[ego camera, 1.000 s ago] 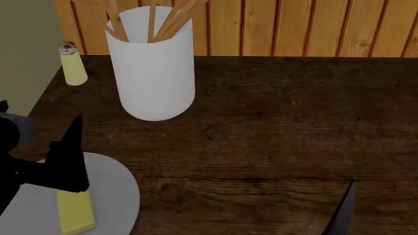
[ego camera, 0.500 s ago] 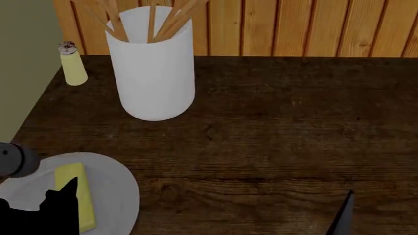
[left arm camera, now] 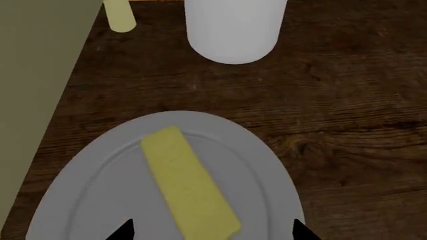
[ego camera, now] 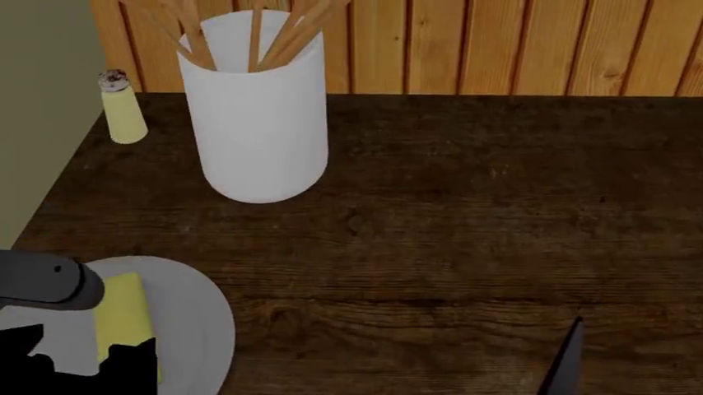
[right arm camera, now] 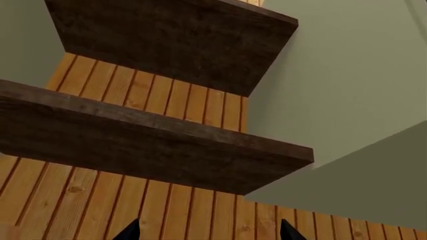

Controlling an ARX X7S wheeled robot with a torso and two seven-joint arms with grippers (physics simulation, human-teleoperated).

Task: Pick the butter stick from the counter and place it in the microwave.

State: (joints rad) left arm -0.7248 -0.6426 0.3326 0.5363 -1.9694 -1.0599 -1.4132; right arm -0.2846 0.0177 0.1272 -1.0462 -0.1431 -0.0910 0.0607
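No readable writing anywhere. Pale yellow butter stick (left arm camera: 189, 183), soft-edged, unmarked, lying on grey plate (left arm camera: 267, 170) on dark wood table (left arm camera: 347, 115). Left tool (left arm camera: 212, 235) spread wide, straddling stick; right tool (right arm camera: 210, 231) likewise open.

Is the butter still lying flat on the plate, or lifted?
Lying flat: the butter rests on the plate, left gripper fingertips apart either side, not closed on it.

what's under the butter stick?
The butter stick lies on a round grey plate, which sits on the counter. The left gripper is open with a fingertip on each side of the stick. The plate's near edge is out of frame.
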